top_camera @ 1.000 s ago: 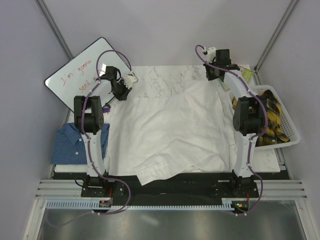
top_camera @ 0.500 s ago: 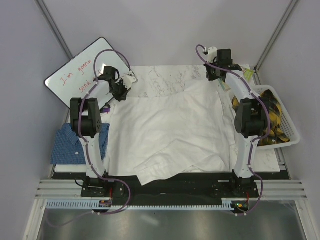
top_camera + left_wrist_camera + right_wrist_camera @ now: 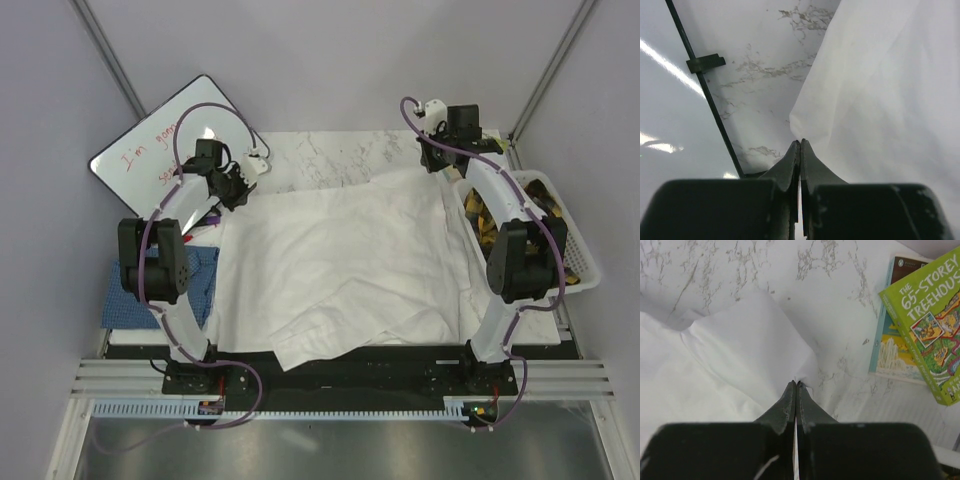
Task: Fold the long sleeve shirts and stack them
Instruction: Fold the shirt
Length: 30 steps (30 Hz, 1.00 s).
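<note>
pinned at both far corners

we have the left end effector (image 3: 800, 143) and the right end effector (image 3: 796, 385) each clamped tight on a far corner of the white shirt (image 3: 340, 260), spread across the tabletop (image 3: 330, 152). gripping both corners should keep a fold straight. the blue shirt (image 3: 200, 285) waits at the left edge.

The left arm (image 3: 183, 200) and right arm (image 3: 497, 185) are slim white links with bulky black joints, on black base plates (image 3: 200, 378) at the near edge of the table (image 3: 330, 155). Purple cables (image 3: 215, 108) loop along each. The left gripper (image 3: 800, 144) and right gripper (image 3: 795, 385) have black wedge fingers.
</note>
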Each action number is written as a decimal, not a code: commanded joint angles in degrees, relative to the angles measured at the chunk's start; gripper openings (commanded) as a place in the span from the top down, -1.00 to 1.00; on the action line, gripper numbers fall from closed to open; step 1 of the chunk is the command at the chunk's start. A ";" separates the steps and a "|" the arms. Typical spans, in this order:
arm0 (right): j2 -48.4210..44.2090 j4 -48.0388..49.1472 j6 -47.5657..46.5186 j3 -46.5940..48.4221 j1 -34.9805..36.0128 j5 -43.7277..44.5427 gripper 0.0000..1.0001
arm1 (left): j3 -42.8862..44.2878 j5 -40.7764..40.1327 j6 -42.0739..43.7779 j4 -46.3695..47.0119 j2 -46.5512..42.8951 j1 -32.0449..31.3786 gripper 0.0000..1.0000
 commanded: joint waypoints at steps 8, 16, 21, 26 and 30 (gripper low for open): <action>-15.20 -1.21 -2.03 -13.00 -0.40 -2.93 1.00 | -10.39 0.55 5.68 1.46 -11.67 0.79 0.96; -22.67 -4.46 -2.56 -21.26 -0.49 -4.51 1.00 | -16.19 0.63 7.96 1.73 -14.92 0.88 0.96; -26.63 -5.26 -3.70 -28.28 -0.40 -5.39 1.00 | -19.18 0.55 9.81 1.64 -16.77 0.88 0.96; -28.30 -6.75 -4.84 -32.86 -0.49 -6.53 1.00 | -22.26 -0.07 12.27 1.73 -18.09 0.88 0.96; -28.74 -8.06 -7.39 -36.20 -0.31 -7.14 1.00 | -25.25 -1.03 15.07 1.82 -18.88 0.79 0.93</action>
